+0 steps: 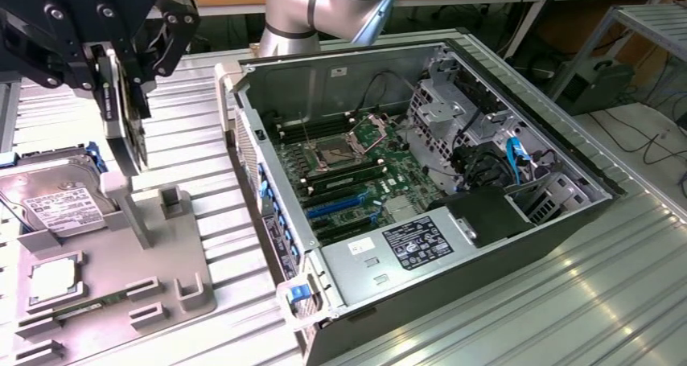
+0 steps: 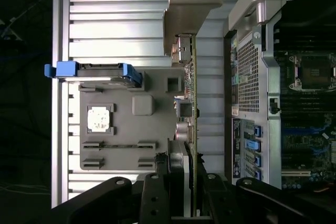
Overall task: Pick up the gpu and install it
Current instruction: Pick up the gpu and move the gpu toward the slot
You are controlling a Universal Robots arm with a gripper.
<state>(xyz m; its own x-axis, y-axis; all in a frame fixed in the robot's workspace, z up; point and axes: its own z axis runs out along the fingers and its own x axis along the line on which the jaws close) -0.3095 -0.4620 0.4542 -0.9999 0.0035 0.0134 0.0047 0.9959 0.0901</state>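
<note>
Gripper (image 1: 116,70), black and two-fingered, is clamped on the upper end of the gpu (image 1: 129,141), which hangs upright and edge-on over the gray parts tray (image 1: 118,261). A hard drive (image 1: 59,205) rests in that tray. Beside it, on the slatted metal surface (image 1: 204,125), an open computer case (image 1: 269,84) lies with its motherboard (image 1: 343,173) exposed.

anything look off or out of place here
Nothing stands out. The gripper is shut on the gpu, which hangs edge-on over the grey parts tray. The hard drive sits on that tray, and the open computer case shows no loose or damaged parts.
</note>
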